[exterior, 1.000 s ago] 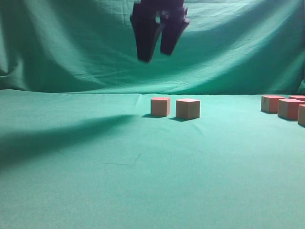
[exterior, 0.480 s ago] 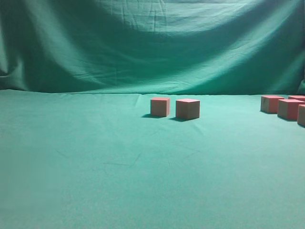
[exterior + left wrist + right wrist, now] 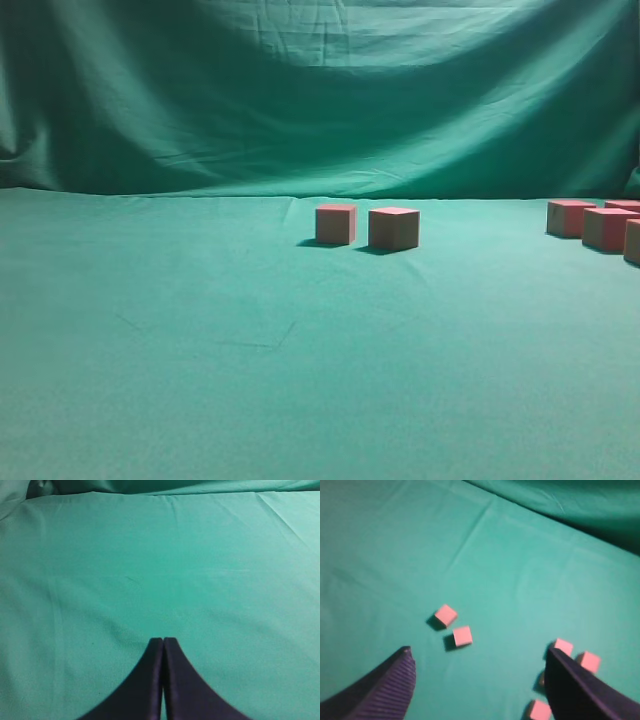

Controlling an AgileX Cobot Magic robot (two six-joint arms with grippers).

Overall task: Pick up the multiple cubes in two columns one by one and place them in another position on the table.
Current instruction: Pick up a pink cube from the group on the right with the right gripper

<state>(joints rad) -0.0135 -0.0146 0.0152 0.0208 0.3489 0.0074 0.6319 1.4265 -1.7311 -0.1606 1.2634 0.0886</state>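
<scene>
Two cubes sit side by side near the middle of the table (image 3: 200,380): the left placed cube (image 3: 336,223) and the right placed cube (image 3: 394,228), close together but apart. A second ago the right gripper (image 3: 477,680) hung above this pair in the exterior view; now it is gone from that view, high over the cloth with its jaws spread wide and nothing between them. I judge a placement is finished and the arm is heading for another cube. From its wrist camera the pair lies ahead, just left of centre, and the source group (image 3: 572,667) beside its right finger; four blocks show there, perhaps more hidden. The left gripper (image 3: 163,641) is pressed closed over bare cloth.
</scene>
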